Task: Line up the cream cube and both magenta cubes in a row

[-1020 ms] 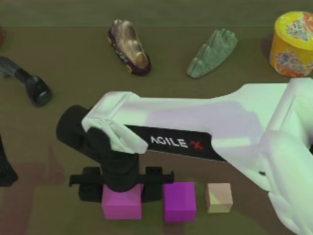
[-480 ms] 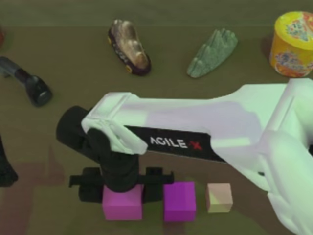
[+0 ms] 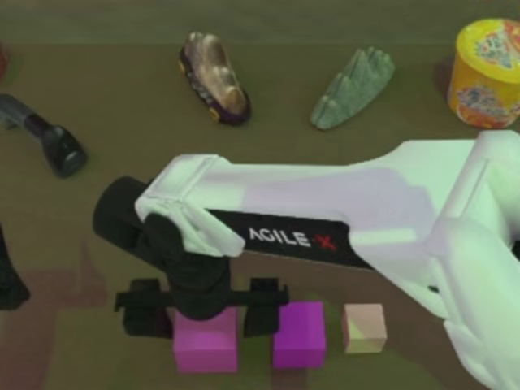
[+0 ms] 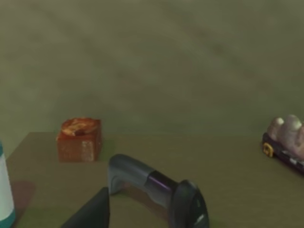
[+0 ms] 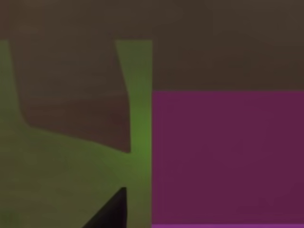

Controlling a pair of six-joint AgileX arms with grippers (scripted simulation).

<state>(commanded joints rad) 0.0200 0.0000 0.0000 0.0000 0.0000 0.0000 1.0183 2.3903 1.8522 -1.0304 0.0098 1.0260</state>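
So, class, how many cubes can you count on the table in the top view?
3, in a row at the near edge: the larger magenta cube under the right hand, the second magenta cube beside it, and the cream cube rightmost. The arm could hide others.

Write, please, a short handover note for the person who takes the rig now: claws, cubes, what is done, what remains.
Right claw: open, low over the larger matte magenta cube, fingers on either side of it, not gripping.
Left claw: parked at the table's left edge, near the grey handheld scanner.
Cubes: the larger magenta cube, the smaller matte magenta cube and the small pale cream cube stand in a row along the near edge.
Done: row looks formed.
Left: lift the right arm clear, check the spacing.
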